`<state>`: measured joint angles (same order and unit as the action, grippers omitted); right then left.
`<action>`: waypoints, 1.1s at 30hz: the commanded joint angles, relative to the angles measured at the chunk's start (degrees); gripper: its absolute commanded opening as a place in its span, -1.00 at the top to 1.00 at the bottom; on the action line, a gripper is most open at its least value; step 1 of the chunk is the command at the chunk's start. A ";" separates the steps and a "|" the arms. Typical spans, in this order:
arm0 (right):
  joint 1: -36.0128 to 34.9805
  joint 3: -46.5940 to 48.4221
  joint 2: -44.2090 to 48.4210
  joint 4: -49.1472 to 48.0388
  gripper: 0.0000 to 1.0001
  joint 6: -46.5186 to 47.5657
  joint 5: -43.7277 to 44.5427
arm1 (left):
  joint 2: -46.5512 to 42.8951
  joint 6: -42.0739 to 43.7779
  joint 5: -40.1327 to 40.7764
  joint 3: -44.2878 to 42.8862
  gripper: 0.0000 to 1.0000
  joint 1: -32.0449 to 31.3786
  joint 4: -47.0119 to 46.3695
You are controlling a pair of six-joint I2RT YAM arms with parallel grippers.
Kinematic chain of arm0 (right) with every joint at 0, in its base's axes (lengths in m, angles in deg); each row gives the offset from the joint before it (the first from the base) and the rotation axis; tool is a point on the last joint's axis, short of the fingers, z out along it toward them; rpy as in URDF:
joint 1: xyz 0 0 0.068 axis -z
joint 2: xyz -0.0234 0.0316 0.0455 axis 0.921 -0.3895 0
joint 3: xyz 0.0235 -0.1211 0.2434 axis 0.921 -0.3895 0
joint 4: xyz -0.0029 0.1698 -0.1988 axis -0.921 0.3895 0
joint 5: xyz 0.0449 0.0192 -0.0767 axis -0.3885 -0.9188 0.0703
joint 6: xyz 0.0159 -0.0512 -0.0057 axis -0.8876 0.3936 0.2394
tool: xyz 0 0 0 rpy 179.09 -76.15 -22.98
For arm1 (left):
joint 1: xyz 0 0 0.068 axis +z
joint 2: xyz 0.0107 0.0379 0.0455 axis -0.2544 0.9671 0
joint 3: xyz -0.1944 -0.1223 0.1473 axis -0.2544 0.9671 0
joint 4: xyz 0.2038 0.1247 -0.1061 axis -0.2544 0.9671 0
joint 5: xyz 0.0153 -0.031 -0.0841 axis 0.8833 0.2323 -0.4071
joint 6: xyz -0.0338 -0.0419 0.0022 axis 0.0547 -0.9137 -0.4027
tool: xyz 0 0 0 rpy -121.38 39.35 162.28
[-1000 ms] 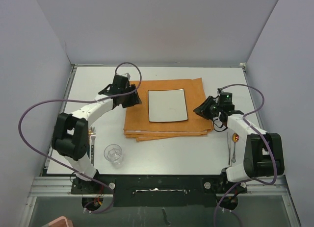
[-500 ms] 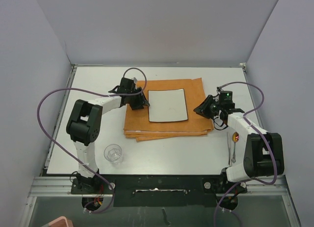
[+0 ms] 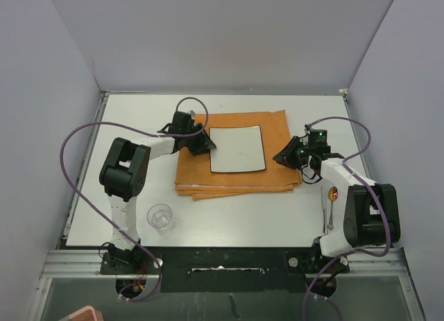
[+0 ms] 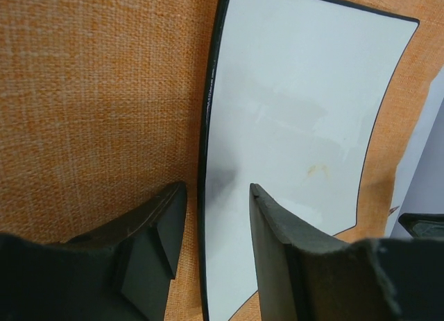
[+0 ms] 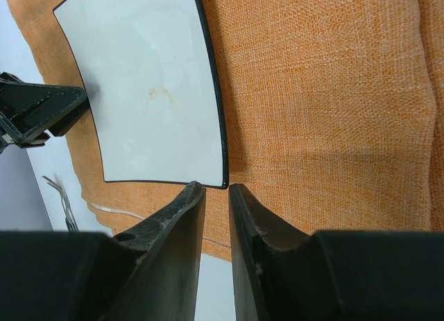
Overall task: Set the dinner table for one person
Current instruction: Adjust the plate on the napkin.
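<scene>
My left gripper [image 4: 216, 196] stands open, 1 finger over the folded orange cloth mat [image 4: 97, 92], the other over the square white plate [image 4: 305, 113], with the plate's black left rim running between the 2; whether either pad touches it, I cannot tell; my right gripper [image 5: 214, 191] is parted by only a narrow slit, holding nothing, over the mat at the plate's right side; the plate lies on the mat; the mat lies on the dinner table [image 3: 263, 213]; a clear glass [image 3: 160, 217] stands near my left base.
</scene>
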<state>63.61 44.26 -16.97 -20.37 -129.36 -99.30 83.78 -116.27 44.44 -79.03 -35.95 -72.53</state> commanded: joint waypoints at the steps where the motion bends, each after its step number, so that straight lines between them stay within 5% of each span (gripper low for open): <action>1: -0.05 2.58 -0.28 -1.12 0.55 1.10 -1.06 | 2.35 -2.40 -1.45 -2.34 0.24 -1.33 -4.71; 13: 0.13 2.75 -1.17 -1.47 0.56 1.10 -1.23 | 3.74 -2.46 -2.03 -5.48 0.40 -3.64 -3.35; 17: 0.22 2.93 -1.06 -1.47 0.55 1.14 -1.33 | 2.04 0.17 -1.04 -5.61 0.21 -3.58 -0.48; 26: 0.30 3.04 -0.44 -0.52 0.21 2.08 -0.58 | -11.15 11.75 13.80 -4.49 0.06 -3.76 13.95; 33: 0.67 5.43 -1.50 2.35 0.15 4.12 2.19 | -29.03 17.54 28.06 3.72 0.02 -3.72 13.25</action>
<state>63.77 45.63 -18.02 -19.02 -127.37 -98.97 66.46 -104.05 61.77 -76.35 -39.80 -59.65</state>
